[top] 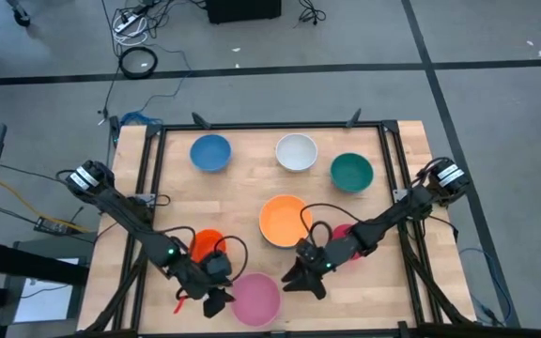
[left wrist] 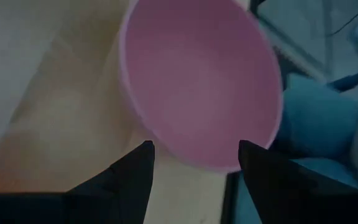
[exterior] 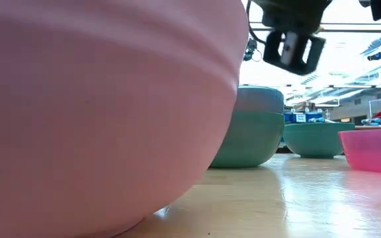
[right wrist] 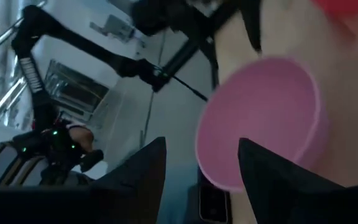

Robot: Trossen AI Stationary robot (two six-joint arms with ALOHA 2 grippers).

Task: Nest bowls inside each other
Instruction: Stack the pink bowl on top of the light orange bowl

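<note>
The pale pink bowl (top: 256, 299) stands on its base near the table's front edge and fills the low view's left (exterior: 98, 99). My left gripper (top: 218, 302) is open at the bowl's left rim. In the left wrist view its fingertips (left wrist: 194, 149) stand on either side of the bowl's near rim (left wrist: 191, 163), apart from it. My right gripper (top: 304, 280) is open just right of the pink bowl (right wrist: 260, 124) with nothing between its fingers (right wrist: 201, 146). The red-orange bowl (top: 205, 244) lies partly under my left arm, and the magenta bowl (top: 346, 233) under my right arm.
The orange bowl (top: 283, 221) sits mid-table. The blue bowl (top: 210, 152), white bowl (top: 296, 152) and teal bowl (top: 352, 172) stand along the far side. In the low view a sage green bowl (exterior: 250, 142) holds a light blue one (exterior: 262, 99). A black frame (top: 270, 125) borders the table.
</note>
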